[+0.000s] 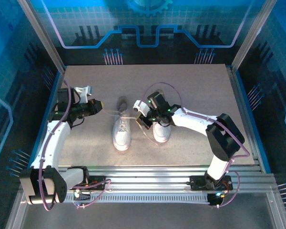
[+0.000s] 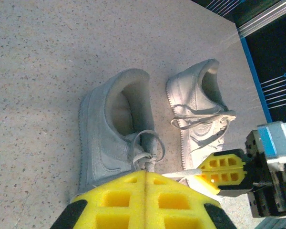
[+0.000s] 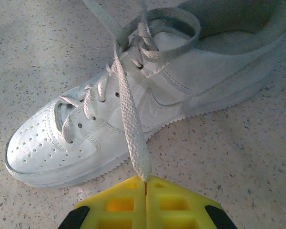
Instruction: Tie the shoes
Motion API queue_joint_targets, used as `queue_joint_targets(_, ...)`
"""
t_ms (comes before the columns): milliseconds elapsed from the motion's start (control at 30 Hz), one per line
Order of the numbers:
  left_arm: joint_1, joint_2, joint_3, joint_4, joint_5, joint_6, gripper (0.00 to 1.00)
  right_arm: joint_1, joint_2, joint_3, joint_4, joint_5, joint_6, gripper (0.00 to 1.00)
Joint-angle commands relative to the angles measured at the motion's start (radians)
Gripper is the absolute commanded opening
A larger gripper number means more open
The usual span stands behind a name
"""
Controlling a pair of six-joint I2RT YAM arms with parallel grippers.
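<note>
Two white shoes stand side by side mid-table, the left shoe [image 1: 121, 134] and the right shoe [image 1: 161, 131]. My left gripper [image 1: 100, 105] hangs just left of the left shoe's opening, and its yellow pads [image 2: 119, 200] are shut on a lace end from that shoe [image 2: 107, 138]. My right gripper [image 1: 137, 109] sits between the two shoes, shut on the other lace [image 3: 131, 129] of the same shoe [image 3: 86, 138]. That lace runs taut from a crossing near the top eyelets, where a loose loop [image 3: 171, 28] lies. The right gripper [image 2: 224, 172] also appears in the left wrist view.
The beige tabletop [image 1: 200, 86] is bordered by a metal frame and blue panels. The right arm's cable [image 1: 169, 88] arcs above the right shoe [image 2: 200, 105]. Aluminium rails [image 1: 148, 174] run along the near edge by the arm bases.
</note>
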Motion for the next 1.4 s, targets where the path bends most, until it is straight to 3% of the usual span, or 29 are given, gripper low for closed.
queue_joint_targets(0, 0.011, 0.018, -0.021, -0.027, -0.011, 0.045, 0.0, -0.024, -0.06, -0.027, -0.003, 0.022, 0.022, 0.0)
queue_joint_targets(433, 0.01, 0.042, -0.02, -0.089, -0.117, 0.108, 0.0, -0.032, -0.087, -0.021, 0.011, -0.038, 0.038, 0.0)
queue_joint_targets(500, 0.01, 0.019, -0.017, -0.086, -0.138, 0.14, 0.21, -0.032, -0.075, -0.016, 0.008, -0.064, 0.05, 0.0)
queue_joint_targets(567, 0.01, -0.023, -0.018, -0.065, -0.151, 0.169, 0.34, -0.032, -0.065, -0.009, 0.005, -0.084, 0.057, 0.0)
queue_joint_targets(733, 0.01, -0.092, -0.01, -0.019, -0.082, 0.297, 0.49, -0.026, -0.039, 0.036, -0.043, -0.11, 0.058, 0.0)
queue_joint_targets(900, -0.023, -0.095, -0.056, 0.119, 0.059, 0.394, 0.49, -0.02, -0.037, 0.053, -0.055, -0.117, 0.063, 0.0)
queue_joint_targets(967, -0.091, -0.086, -0.088, 0.157, 0.106, 0.532, 0.46, -0.016, -0.035, 0.058, -0.054, -0.119, 0.067, 0.0)
queue_joint_targets(1033, -0.19, -0.063, -0.109, 0.171, 0.051, 0.675, 0.46, -0.015, -0.03, 0.062, -0.053, -0.122, 0.075, 0.0)
queue_joint_targets(1133, -0.289, -0.012, -0.124, 0.215, -0.024, 0.77, 0.42, -0.011, -0.026, 0.074, -0.058, -0.131, 0.078, 0.0)
queue_joint_targets(1233, -0.361, 0.038, -0.13, 0.264, -0.092, 0.82, 0.35, -0.006, -0.022, 0.08, -0.066, -0.142, 0.08, 0.0)
queue_joint_targets(1367, -0.391, 0.09, -0.134, 0.322, -0.125, 0.834, 0.32, 0.0, -0.018, 0.084, -0.072, -0.156, 0.078, 0.0)
